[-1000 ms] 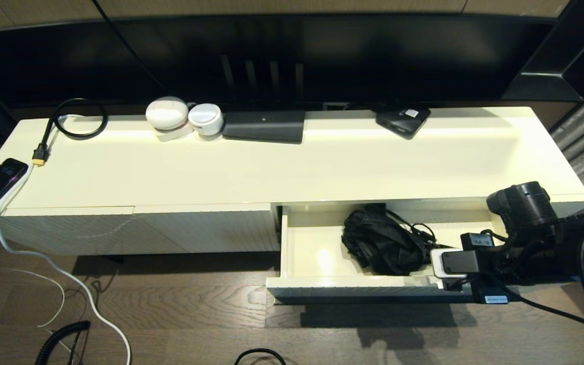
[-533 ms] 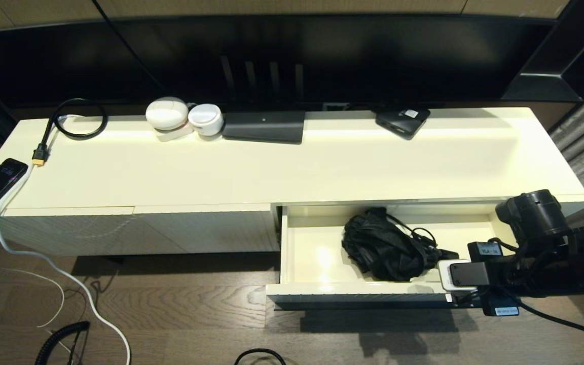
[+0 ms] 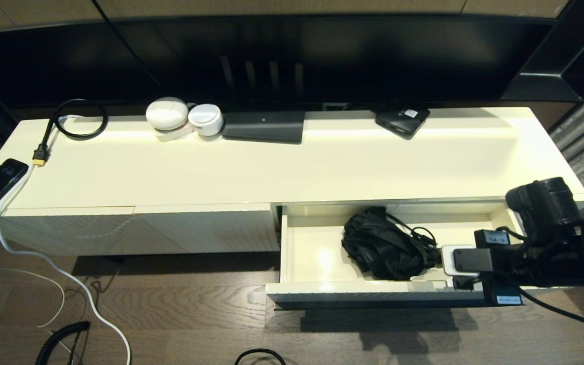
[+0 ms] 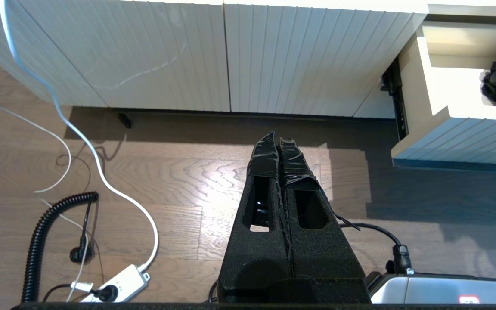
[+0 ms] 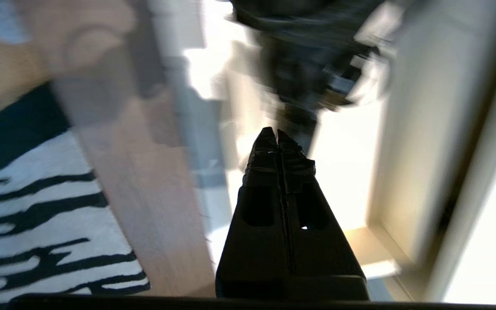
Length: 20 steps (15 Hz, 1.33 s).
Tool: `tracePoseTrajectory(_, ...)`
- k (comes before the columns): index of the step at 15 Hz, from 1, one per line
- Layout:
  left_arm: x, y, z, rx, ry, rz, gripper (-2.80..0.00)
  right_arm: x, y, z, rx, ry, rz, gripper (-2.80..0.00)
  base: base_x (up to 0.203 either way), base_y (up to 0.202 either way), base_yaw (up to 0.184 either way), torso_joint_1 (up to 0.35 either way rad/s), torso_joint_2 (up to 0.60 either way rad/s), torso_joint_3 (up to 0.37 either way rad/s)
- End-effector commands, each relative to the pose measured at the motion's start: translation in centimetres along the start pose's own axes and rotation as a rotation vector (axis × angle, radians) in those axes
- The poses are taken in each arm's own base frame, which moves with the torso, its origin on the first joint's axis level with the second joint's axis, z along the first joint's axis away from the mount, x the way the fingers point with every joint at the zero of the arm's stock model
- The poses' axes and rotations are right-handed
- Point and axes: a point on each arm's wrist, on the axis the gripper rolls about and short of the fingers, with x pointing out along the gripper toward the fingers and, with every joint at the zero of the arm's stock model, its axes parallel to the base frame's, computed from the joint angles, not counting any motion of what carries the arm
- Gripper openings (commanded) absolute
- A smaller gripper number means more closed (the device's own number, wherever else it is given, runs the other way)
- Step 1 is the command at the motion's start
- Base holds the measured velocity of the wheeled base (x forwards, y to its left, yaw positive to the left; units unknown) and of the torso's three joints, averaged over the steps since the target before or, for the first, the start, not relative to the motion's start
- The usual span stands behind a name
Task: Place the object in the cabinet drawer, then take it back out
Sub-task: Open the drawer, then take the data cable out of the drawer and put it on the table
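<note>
The right arm (image 3: 550, 238) comes in from the right side of the head view. It is black and bulky, with a round joint at the top and wires running along it. Its wrist points toward the robot's left and sits low. A small camera box with a white edge is fixed on the wrist.

The right gripper (image 5: 277, 134) has two black fingers pressed flat together, tip to tip, with nothing between them.

The left gripper (image 4: 277, 140) shows only in its own wrist view. Its two black fingers, wrapped in tape at the ends, are also pressed together and hold nothing. It points down and forward, hanging in the air.
</note>
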Motion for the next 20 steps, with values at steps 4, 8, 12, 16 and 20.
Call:
tracePoseTrajectory(4,0.0,0.0,0.0,-0.001,0.0,0.002,-2.8,-3.6,-0.6,1.0,0.192,0.058,-0.077,-2.8,0.0,0.0,0.0,0.0,0.0,0.0)
tracePoseTrajectory(8,0.0,0.0,0.0,-0.001,0.0,0.0,-2.8,-4.7,0.6,1.9,0.365,0.103,-0.034,-2.8,0.0,0.0,0.0,0.0,0.0,0.0)
tracePoseTrajectory(12,0.0,0.0,0.0,-0.001,0.001,0.001,-2.8,-4.0,1.0,2.5,0.28,0.08,0.0,-2.8,0.0,0.0,0.0,0.0,0.0,0.0)
tracePoseTrajectory(16,0.0,0.0,0.0,-0.001,-0.001,0.002,-2.8,-2.0,0.6,1.4,0.037,0.072,0.06,-2.8,0.0,0.0,0.0,0.0,0.0,0.0)
tracePoseTrajectory(20,0.0,0.0,0.0,-0.001,-0.001,0.001,-2.8,0.9,-0.8,0.9,-0.056,0.068,0.105,-2.8,0.0,0.0,0.0,0.0,0.0,0.0)
